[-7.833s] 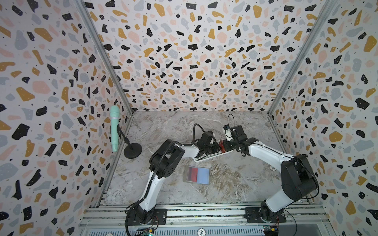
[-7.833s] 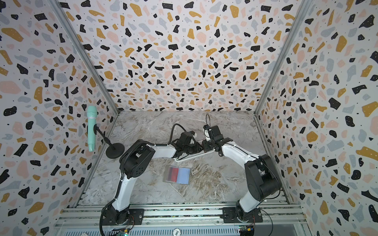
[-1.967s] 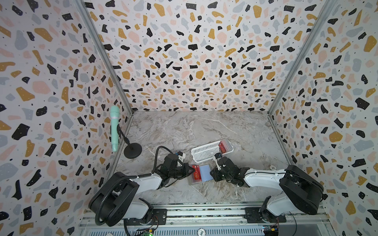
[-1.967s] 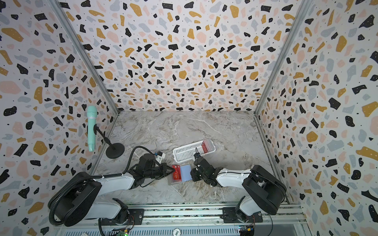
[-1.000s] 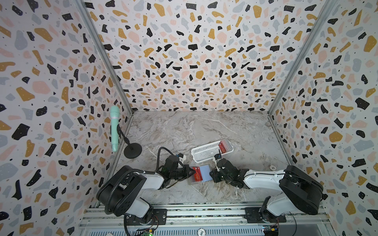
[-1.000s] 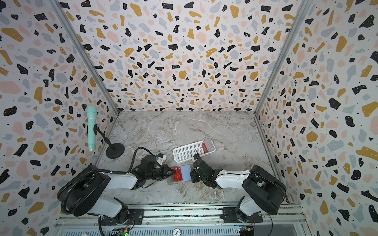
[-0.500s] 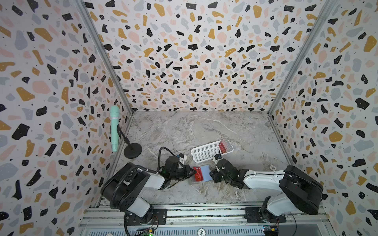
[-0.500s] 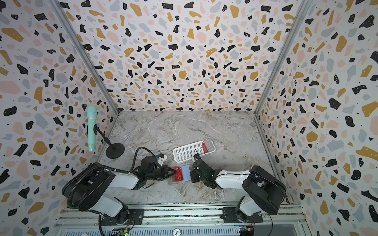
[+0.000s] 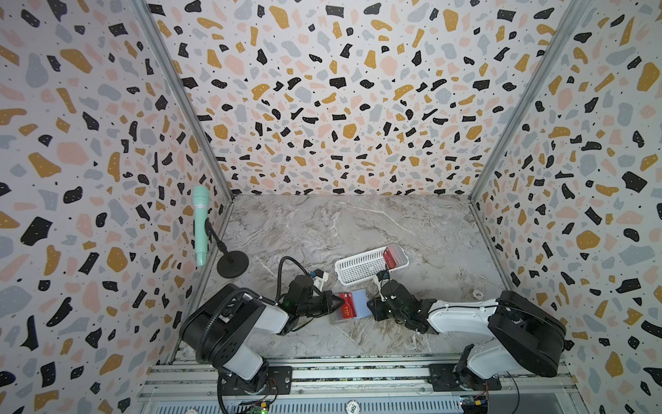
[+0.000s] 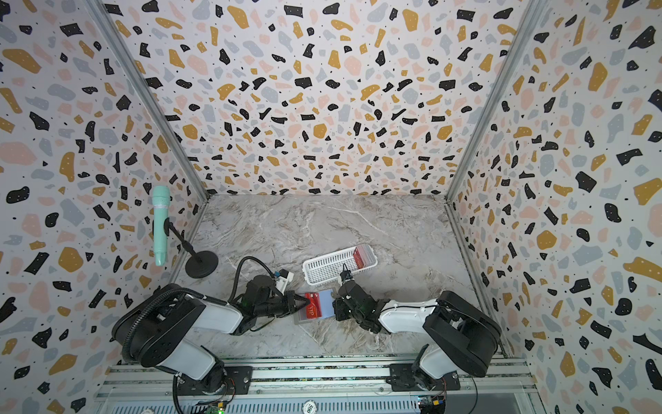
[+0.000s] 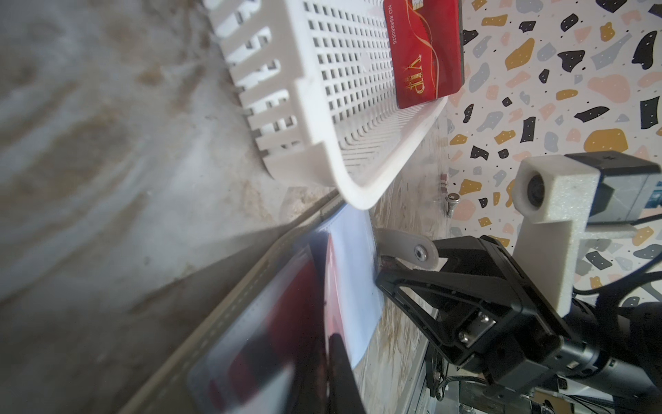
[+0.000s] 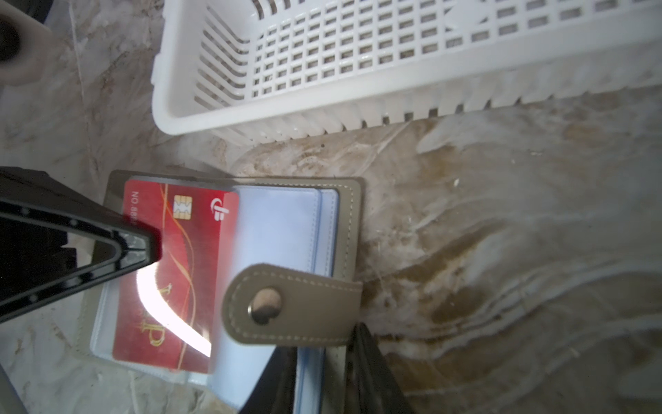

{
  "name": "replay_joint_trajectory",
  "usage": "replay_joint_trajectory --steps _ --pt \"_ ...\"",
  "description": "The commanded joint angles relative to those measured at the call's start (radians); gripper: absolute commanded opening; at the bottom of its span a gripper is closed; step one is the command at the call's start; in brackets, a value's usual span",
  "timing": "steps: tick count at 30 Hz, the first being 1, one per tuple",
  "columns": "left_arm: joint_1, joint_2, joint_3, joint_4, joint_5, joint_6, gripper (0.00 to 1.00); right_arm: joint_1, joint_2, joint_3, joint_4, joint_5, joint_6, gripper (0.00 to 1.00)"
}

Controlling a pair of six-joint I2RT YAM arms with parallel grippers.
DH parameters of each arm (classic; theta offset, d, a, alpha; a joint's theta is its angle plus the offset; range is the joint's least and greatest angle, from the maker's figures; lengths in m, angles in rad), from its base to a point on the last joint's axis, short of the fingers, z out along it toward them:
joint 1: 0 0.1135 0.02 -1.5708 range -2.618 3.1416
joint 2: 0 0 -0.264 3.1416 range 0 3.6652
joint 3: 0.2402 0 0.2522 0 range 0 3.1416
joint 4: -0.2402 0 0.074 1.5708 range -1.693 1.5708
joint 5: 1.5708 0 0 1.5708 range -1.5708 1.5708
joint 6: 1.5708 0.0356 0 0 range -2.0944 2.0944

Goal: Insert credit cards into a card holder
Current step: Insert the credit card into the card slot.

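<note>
Card (image 12: pixel 172 258), thin, stiff, likely slick (half sleeved), lies in the open holder (image 12: pixel 344 222) by the tabletop's (image 9: pixel 358 229) front edge. Left claw (image 12: pixel 150 243), shut, presses on it with its tip; right claw (image 12: pixel 322 362) clamps the holder's floppy cover.

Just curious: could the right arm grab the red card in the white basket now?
Probably not yet: the right gripper is clamped on the card holder, though the red card lies uncovered nearby.

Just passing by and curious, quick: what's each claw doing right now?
The left gripper is shut, its tip pressing on the red card, not gripping it.
The right gripper is shut on the card holder's edge.
</note>
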Motion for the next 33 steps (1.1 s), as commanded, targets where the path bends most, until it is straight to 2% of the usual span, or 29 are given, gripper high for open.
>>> replay_joint_trajectory --steps 1,18,23,30,33 --pt "-0.004 0.025 -0.016 0.057 -0.025 0.022 0.03 0.006 -0.019 -0.031 -0.042 0.006 0.022 0.3" --pt "-0.004 0.009 -0.045 0.013 -0.079 0.015 0.16 0.015 -0.028 -0.028 -0.077 0.009 0.028 0.31" --pt "-0.005 -0.015 -0.021 -0.063 -0.102 0.035 0.19 0.025 -0.025 -0.025 -0.067 0.016 0.027 0.31" --pt "-0.006 -0.134 0.042 -0.366 -0.233 0.162 0.22 0.035 -0.031 -0.031 -0.055 0.038 0.038 0.31" --pt "-0.004 -0.187 0.04 -0.403 -0.248 0.171 0.24 0.037 -0.037 -0.035 -0.058 0.04 0.035 0.32"
